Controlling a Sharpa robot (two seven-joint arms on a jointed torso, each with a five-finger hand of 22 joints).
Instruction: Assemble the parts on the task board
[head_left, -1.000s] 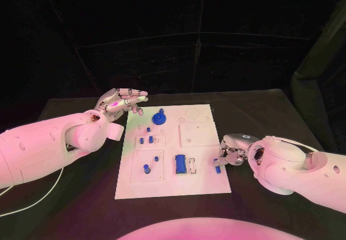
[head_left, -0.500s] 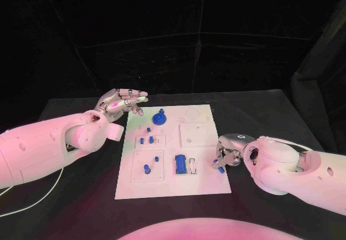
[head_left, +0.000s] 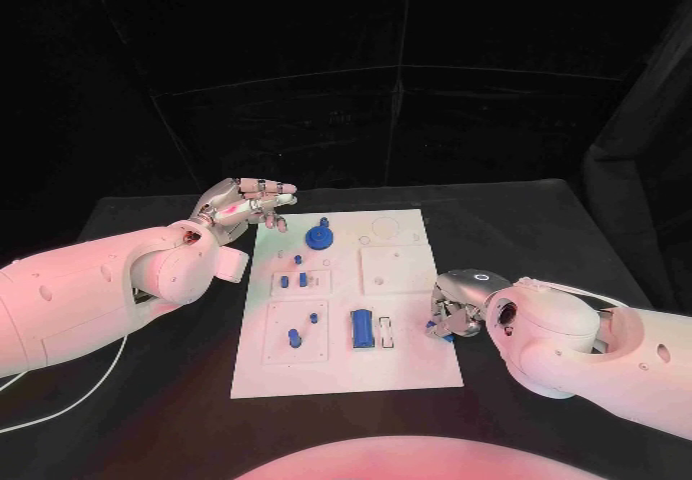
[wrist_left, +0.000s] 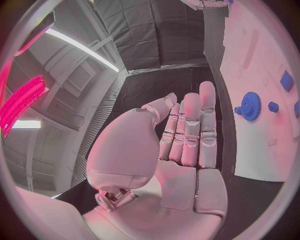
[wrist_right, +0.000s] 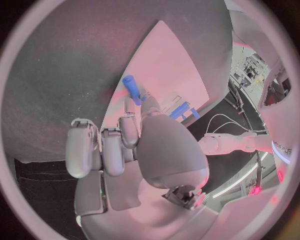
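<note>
The white task board (head_left: 408, 360) lies in the middle of the black table. On it are a blue gear (head_left: 319, 237), several small blue pegs (head_left: 299, 261) and a blue block (head_left: 361, 328). My right hand (head_left: 459, 305) is at the board's right edge, fingers curled, pinching a small blue peg (head_left: 438, 327) just above the board. In the right wrist view the peg (wrist_right: 131, 89) sticks out past the fingertips over the board (wrist_right: 169, 60). My left hand (head_left: 245, 205) hovers off the board's far left corner, fingers straight and holding nothing; the left wrist view shows the gear (wrist_left: 250, 105) beside it.
Bare black table (head_left: 144, 400) surrounds the board on all sides. A white cable (head_left: 80, 400) trails on the table under my left arm. Black curtains close off the back.
My right arm has eased slightly left and nearer along the board's right edge, the peg still in its fingers. The left hand has not moved.
</note>
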